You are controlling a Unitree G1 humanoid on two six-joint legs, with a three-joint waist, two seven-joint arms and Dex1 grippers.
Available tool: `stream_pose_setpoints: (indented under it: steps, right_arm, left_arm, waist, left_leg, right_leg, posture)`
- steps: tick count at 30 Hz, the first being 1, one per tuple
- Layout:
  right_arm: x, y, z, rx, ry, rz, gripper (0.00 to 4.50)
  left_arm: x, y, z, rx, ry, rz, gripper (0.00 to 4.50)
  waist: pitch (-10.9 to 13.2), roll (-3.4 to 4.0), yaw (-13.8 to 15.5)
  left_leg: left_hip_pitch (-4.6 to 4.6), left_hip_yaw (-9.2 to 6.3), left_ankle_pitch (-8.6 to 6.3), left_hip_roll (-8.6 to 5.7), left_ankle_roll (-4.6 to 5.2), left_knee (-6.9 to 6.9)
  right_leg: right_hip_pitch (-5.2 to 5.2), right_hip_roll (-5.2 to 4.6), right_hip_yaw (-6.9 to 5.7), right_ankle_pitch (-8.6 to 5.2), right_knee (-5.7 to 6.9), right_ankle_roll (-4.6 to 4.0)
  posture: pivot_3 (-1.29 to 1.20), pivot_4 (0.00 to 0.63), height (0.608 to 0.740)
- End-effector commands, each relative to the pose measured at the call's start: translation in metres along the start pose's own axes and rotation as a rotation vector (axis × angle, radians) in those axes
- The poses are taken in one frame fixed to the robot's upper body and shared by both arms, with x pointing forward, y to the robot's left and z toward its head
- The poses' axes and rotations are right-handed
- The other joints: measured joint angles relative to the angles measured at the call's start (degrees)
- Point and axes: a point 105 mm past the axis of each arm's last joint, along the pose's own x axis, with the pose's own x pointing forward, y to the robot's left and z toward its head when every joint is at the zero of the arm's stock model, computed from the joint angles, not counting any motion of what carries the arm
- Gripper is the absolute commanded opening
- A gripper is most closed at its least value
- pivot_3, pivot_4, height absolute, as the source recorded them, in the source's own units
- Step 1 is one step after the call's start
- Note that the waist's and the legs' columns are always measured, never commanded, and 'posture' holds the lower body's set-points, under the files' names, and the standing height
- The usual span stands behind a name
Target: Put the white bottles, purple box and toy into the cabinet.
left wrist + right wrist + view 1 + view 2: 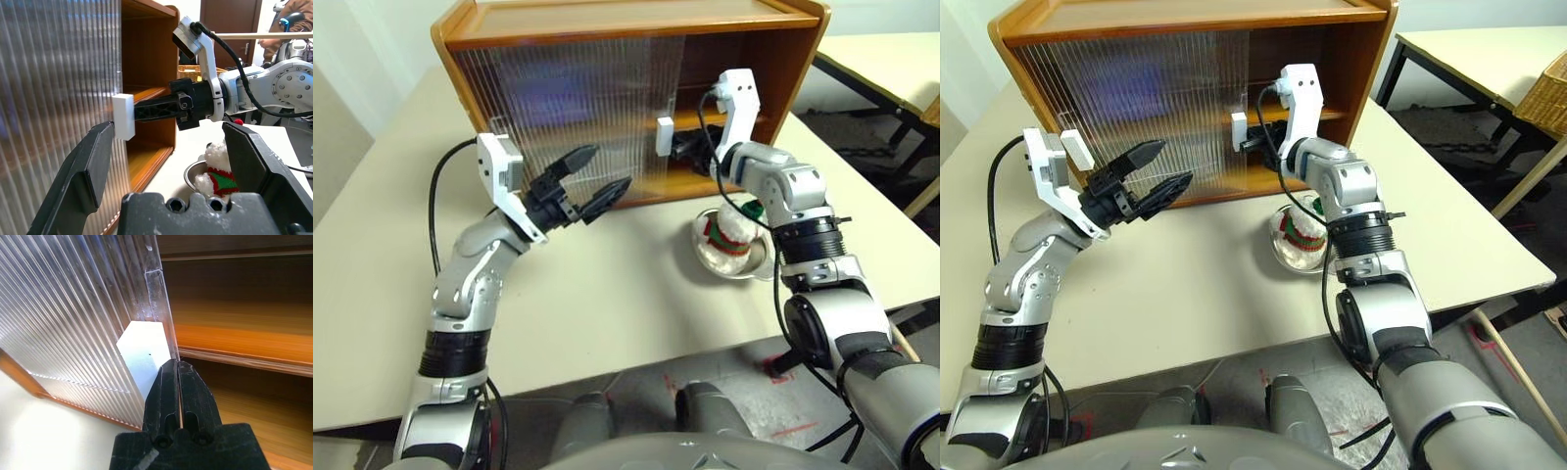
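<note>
- Your two head views look forward and down over the table (607, 294) at the cabinet (636, 20), one slightly offset from the other.
- Your left wrist view faces along the cabinet front, near the white handle (123, 116).
- Your right wrist view sits close against that same handle.
</note>
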Motion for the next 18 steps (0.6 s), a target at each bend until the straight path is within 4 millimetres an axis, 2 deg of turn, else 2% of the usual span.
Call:
stream_pose_setpoints:
  steps: [1, 5, 8, 11, 15, 18]
  right_arm:
    - [0.011, 0.018, 0.007, -0.015, -0.019, 0.059, 0.03]
    - [0.014, 0.023, 0.006, -0.025, -0.015, 0.079, 0.03]
    - [0.008, 0.015, 0.006, -0.046, -0.016, 0.059, 0.03]
    - [-0.011, -0.007, 0.01, -0.073, -0.025, 0.006, 0.03]
    - [-0.038, -0.025, 0.019, -0.137, -0.062, -0.048, 0.03]
    - [-0.06, -0.027, 0.032, -0.226, -0.151, -0.051, 0.03]
  left_arm:
    - [-0.002, -0.001, 0.003, 0.03, -0.001, 0.007, 4.5]
    - [-0.002, -0.001, 0.003, 0.029, -0.002, 0.009, 4.5]
    - [-0.001, -0.002, 0.002, 0.028, -0.003, 0.007, 4.5]
    - [0.002, -0.003, 0.001, 0.02, -0.007, -0.004, 4.5]
    - [0.005, -0.005, -0.002, 0.006, -0.01, -0.02, 4.5]
    - [0.009, -0.007, -0.004, -0.007, -0.013, -0.035, 4.5]
  waist:
    - [0.01, 0.01, -0.03]
    - [0.02, 0.03, -0.16]
    - [0.04, 0.06, -0.18]
    - [0.05, 0.08, 0.02]
    - [0.05, 0.08, 0.37]
    - [0.05, 0.07, 0.5]
  left_leg:
    - [0.0, 0.0, 0.0, 0.0, -0.01, 0.0]
    - [0.02, 0.0, -0.01, 0.01, -0.02, 0.0]
    - [0.03, 0.0, -0.01, 0.05, -0.02, -0.02]
    - [0.02, 0.0, -0.01, 0.06, -0.02, -0.03]
    - [-0.1, 0.0, -0.01, -0.01, -0.02, -0.02]
    - [-0.18, 0.01, 0.0, -0.09, -0.01, -0.01]
  right_leg:
    - [-0.02, 0.0, 0.0, 0.0, 0.02, -0.01]
    - [-0.04, 0.02, 0.01, 0.03, 0.02, -0.04]
    - [-0.06, 0.07, 0.02, 0.03, 0.02, -0.06]
    - [-0.06, 0.09, 0.0, 0.02, 0.02, -0.08]
    - [-0.06, -0.01, 0.0, -0.04, -0.02, 0.02]
    - [-0.06, -0.1, 0.0, -0.09, -0.1, 0.11]
  posture:
    - [0.07, 0.0, 0.74]
    - [0.07, 0.0, 0.74]
    - [0.06, 0.0, 0.74]
    - [0.04, 0.0, 0.74]
    - [0.0, 0.0, 0.74]
    - [-0.01, 0.0, 0.74]
